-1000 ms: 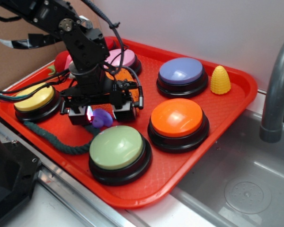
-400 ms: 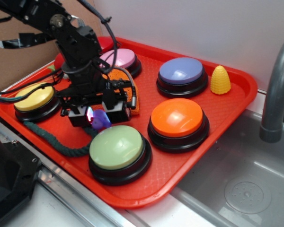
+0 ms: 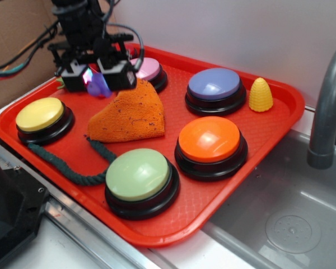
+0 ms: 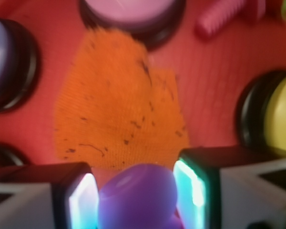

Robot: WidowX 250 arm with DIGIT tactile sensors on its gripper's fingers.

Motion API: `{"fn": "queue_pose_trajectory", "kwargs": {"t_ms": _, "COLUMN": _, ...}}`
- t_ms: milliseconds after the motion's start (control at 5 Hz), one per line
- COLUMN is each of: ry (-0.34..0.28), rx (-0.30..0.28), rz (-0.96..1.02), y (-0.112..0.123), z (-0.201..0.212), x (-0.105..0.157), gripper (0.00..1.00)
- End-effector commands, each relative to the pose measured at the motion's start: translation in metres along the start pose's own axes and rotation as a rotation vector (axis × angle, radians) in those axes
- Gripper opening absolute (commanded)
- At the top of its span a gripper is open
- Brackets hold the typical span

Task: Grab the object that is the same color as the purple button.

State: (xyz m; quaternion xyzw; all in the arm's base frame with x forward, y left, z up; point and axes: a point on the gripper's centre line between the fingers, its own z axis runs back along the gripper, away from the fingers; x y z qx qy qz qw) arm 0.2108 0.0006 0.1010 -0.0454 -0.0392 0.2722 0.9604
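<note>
No readable text, labels, brands, nos. or signs in either view. Exterior view: the round dome buttons' tops are plain, no print on the red plastic tray (image 3: 280, 106), nothing legible on the black robot arm. Wrist view: blurred, no lettering on the glowing fingers (image 4: 83, 200) or on the orange knit cloth (image 4: 119, 109).
</note>
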Motion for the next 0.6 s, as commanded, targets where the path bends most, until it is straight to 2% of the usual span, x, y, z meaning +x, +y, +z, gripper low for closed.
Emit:
{"fn": "queue_pose_trajectory", "kwargs": {"t_ms": 0, "ry": -0.141, "rx": -0.104, "rz": -0.100, "y": 0.000, "z": 0.076, "x": 0.047, "gripper": 0.00}}
{"fn": "queue_pose_trajectory", "kwargs": {"t_ms": 200, "ry": -0.144, "rx": -0.108, "rz": -0.099, "y": 0.001, "z": 0.087, "x": 0.063, "gripper": 0.00}}
{"fn": "queue_pose_trajectory", "kwargs": {"t_ms": 400, "ry": -0.139, "rx": -0.072, "rz": -0.141, "y": 0.003, "z": 0.084, "x": 0.067, "gripper": 0.00}}
